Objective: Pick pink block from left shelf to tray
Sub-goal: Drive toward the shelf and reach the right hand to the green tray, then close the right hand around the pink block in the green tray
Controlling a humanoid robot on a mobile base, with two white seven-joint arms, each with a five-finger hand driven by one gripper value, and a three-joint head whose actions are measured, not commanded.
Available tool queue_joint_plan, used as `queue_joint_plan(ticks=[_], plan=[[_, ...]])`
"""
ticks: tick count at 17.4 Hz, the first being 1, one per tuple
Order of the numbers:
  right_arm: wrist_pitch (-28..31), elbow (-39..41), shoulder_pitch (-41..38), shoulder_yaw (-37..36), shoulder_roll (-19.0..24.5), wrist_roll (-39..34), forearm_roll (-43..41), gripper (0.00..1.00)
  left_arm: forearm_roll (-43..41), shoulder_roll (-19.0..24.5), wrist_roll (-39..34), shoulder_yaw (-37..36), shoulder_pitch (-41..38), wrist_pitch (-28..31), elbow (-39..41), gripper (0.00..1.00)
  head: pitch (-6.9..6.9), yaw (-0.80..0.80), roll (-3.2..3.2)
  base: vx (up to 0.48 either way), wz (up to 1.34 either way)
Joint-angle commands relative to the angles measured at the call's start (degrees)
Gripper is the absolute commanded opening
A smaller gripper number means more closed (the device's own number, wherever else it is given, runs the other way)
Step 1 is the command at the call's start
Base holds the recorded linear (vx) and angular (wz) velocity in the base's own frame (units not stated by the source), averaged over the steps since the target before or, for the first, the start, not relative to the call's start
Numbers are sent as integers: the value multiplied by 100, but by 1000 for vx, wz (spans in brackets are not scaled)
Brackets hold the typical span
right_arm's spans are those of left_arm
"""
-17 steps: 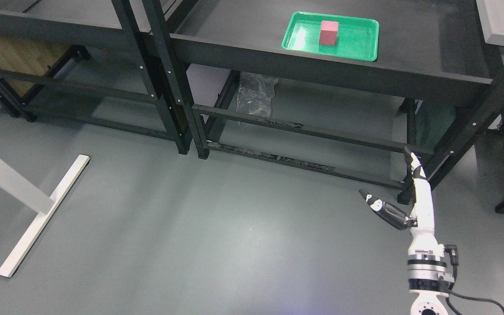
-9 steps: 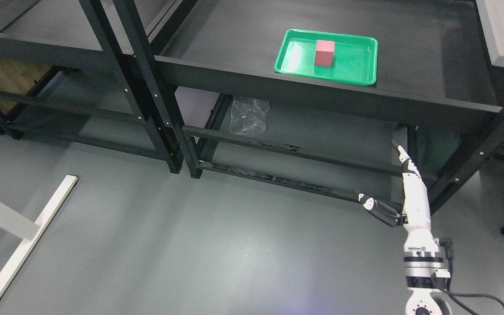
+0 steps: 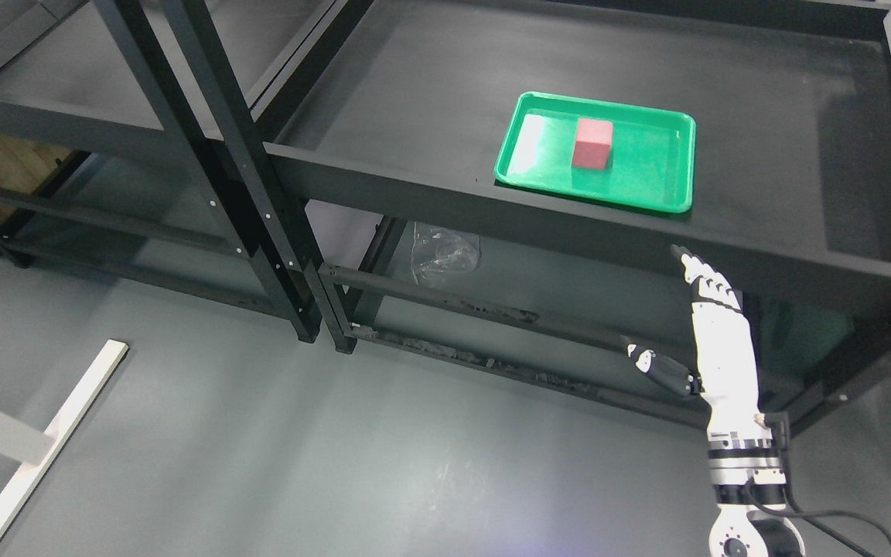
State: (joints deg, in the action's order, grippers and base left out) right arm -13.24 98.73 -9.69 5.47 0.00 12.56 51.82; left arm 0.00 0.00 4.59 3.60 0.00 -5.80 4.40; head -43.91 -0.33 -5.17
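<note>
One pink block (image 3: 592, 143) is sitting in one green tray (image 3: 670, 203). Two black shelf units are standing side by side: the left shelf (image 3: 43, 116) and the right shelf (image 3: 414, 100), which is carrying the tray. One crumpled clear plastic bag (image 3: 444, 255) is lying on the lower level. One robot hand (image 3: 712, 325) is showing at lower right. One white table leg (image 3: 35, 464) is resting on the floor.

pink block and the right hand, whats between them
In the head view, the near rim of the green tray and the shelf's dark front rail lie between the pink block and the open right hand; nothing else.
</note>
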Motion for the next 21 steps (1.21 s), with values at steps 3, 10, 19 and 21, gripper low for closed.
queue_joint_plan(ticks=[3, 10, 19, 21], plan=[[6, -3, 38, 7, -100, 10, 504, 98, -9, 100, -2, 0, -53, -1, 0, 100, 0, 0, 0, 291, 69], [93, -3, 38, 200, -100, -87, 504, 98, -9, 100, -2, 0, -53, -1, 0, 100, 0, 0, 0, 290, 35], [533, -21, 90, 226, -100, -1106, 487, 98, -9, 100, -2, 0, -53, -1, 0, 100, 0, 0, 0, 247, 3], [550, -29, 90, 226, -100, -1133, 461, 98, -9, 100, -2, 0, -53, -1, 0, 100, 0, 0, 0, 219, 23]])
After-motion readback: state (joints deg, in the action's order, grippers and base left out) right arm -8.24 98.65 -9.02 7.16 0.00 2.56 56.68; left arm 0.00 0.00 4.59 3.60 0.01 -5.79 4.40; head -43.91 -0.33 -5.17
